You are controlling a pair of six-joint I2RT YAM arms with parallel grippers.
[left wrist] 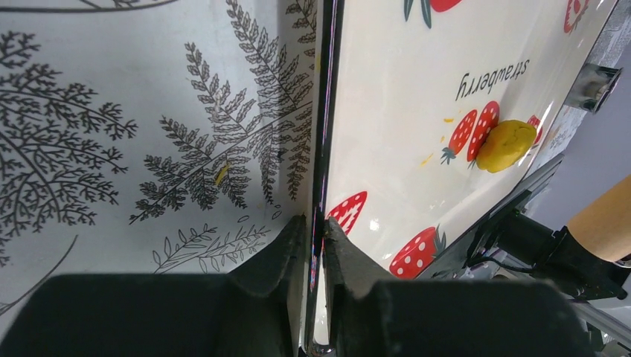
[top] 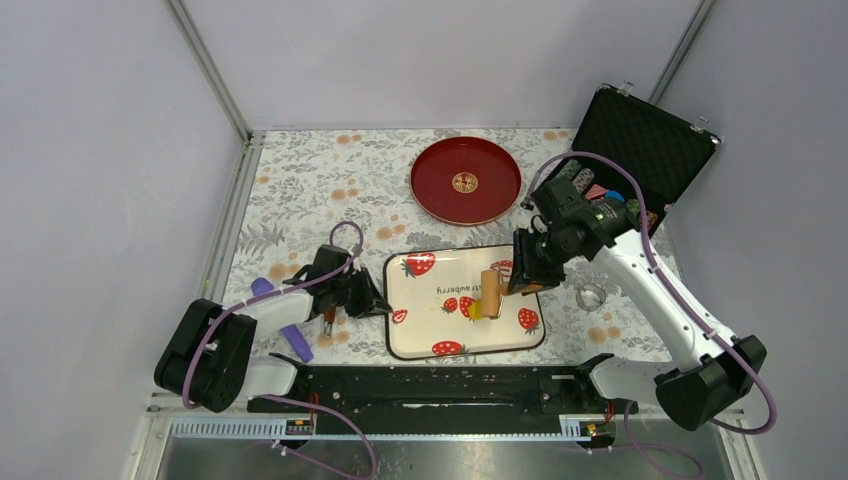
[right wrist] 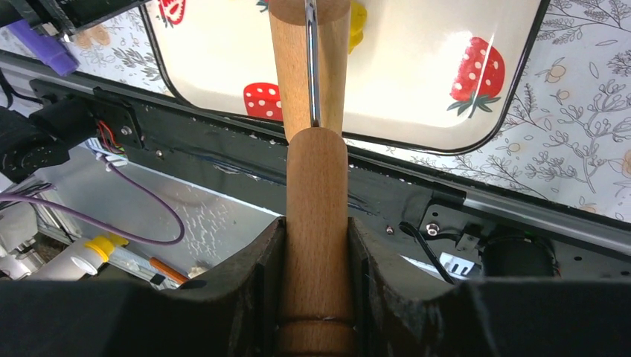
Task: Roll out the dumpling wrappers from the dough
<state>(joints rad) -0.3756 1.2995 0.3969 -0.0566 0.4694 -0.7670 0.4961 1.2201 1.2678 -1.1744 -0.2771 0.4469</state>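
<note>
Starting at 9 o'clock in the top view, we see a purple oblong plastic piece lying on the fern-and-flower patterned tablecloth, partly under the left arm. Just toward 3 o'clock of it, the left gripper reaches to the 9 o'clock edge of the cream rectangular tray with red strawberry print and a dark rim. In its wrist view the black fingers sit one on each side of that rim, pinching it. At 12 o'clock of the tray, just apart from it, lies a round glossy red plate with a gold emblem at its middle. The dough, a bright yellow soft lump, rests on the tray near its centre, slightly toward 4 o'clock, beside a printed strawberry. Just at 3 o'clock of the lump stands the light wooden rolling pin, tilted, its roller end by the dough; we cannot tell whether they touch. The right gripper clamps the pin's handle between both fingers. Farther toward 3 o'clock, a small metal ring cutter lies on the cloth beside the tray, and at 2 o'clock an open black case holds poker chips.
</note>
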